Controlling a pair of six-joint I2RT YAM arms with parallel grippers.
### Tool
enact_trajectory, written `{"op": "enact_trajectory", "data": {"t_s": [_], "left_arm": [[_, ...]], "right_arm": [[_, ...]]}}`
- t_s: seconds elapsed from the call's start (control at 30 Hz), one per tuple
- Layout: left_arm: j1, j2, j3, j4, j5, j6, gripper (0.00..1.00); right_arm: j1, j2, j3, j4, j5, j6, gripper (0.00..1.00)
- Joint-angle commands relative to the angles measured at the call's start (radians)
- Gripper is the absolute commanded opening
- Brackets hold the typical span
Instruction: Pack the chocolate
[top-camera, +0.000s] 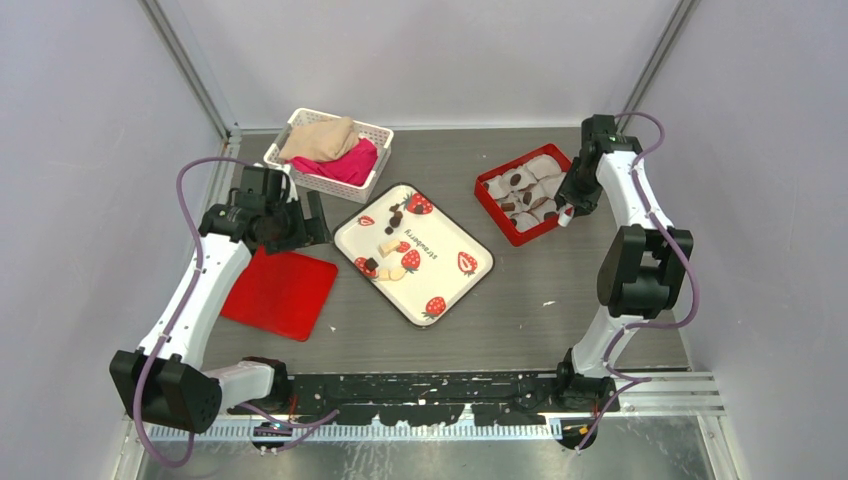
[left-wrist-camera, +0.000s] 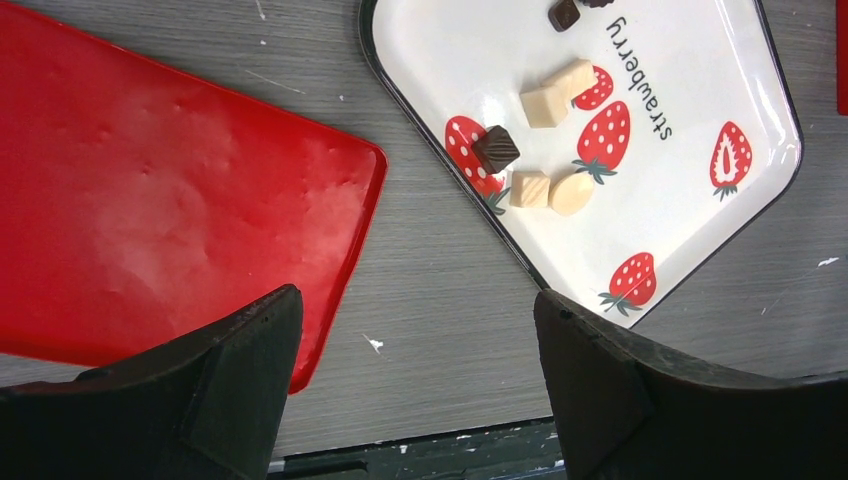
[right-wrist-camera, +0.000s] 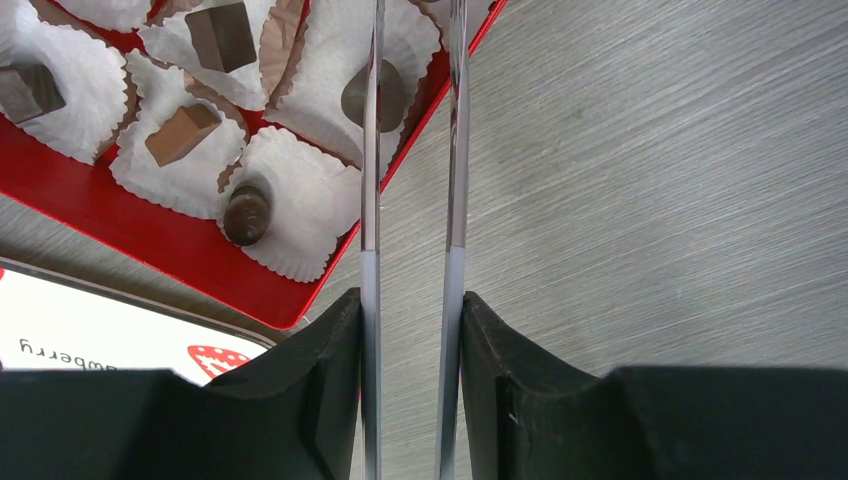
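Note:
Dark chocolate lumps (top-camera: 396, 215) and pale pieces (top-camera: 390, 248) lie on a white strawberry-print tray (top-camera: 455, 240). In the left wrist view a dark lump (left-wrist-camera: 496, 148) sits beside pale pieces (left-wrist-camera: 545, 105) on the tray (left-wrist-camera: 700, 70). A red box (top-camera: 500, 222) of white paper cups holds several chocolates (right-wrist-camera: 247, 213). My right gripper (top-camera: 572, 200) is shut on metal tongs (right-wrist-camera: 372, 150), whose arms reach over the box's near corner by a round chocolate (right-wrist-camera: 388, 95). My left gripper (left-wrist-camera: 415, 340) is open and empty, above bare table between the lid and the tray.
A flat red lid (top-camera: 280, 292) lies left of the tray, also in the left wrist view (left-wrist-camera: 170, 210). A white basket (top-camera: 372, 133) with beige and pink cloth stands at the back left. The red box rim (right-wrist-camera: 130, 225) shows in the right wrist view.

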Motion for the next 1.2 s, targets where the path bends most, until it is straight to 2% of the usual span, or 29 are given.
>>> {"op": "enact_trajectory", "data": {"t_s": [0.0,0.1,0.33,0.47,0.6,0.8,0.9,1.07,1.17], "left_arm": [[0.003,-0.012,0.028,0.041,-0.013,-0.009,0.86],[0.003,-0.001,0.036,0.042,-0.009,-0.006,0.86],[0.003,0.018,0.045,0.049,-0.006,-0.001,0.86],[0.003,0.019,0.046,0.047,-0.011,0.003,0.86],[0.003,0.023,0.049,0.047,-0.014,0.005,0.86],[0.003,0.028,0.053,0.046,-0.014,0.011,0.86],[0.003,0.030,0.055,0.045,-0.013,0.014,0.86],[0.003,0.028,0.061,0.040,-0.013,0.021,0.86],[0.003,0.028,0.065,0.034,-0.013,0.028,0.86]], "right_arm": [[-0.005,-0.012,0.039,0.020,0.013,0.000,0.17],[-0.007,-0.002,0.042,0.027,0.012,0.001,0.25],[-0.011,0.021,0.051,0.038,0.019,0.007,0.27],[-0.011,0.019,0.052,0.037,0.026,0.009,0.39],[-0.011,0.018,0.056,0.033,0.028,0.012,0.46],[-0.011,0.012,0.061,0.030,0.030,0.014,0.49],[-0.011,-0.001,0.063,0.032,0.026,0.017,0.46],[-0.009,-0.057,0.077,0.035,-0.017,0.015,0.24],[0.011,-0.092,0.101,0.016,-0.055,0.008,0.15]]}}
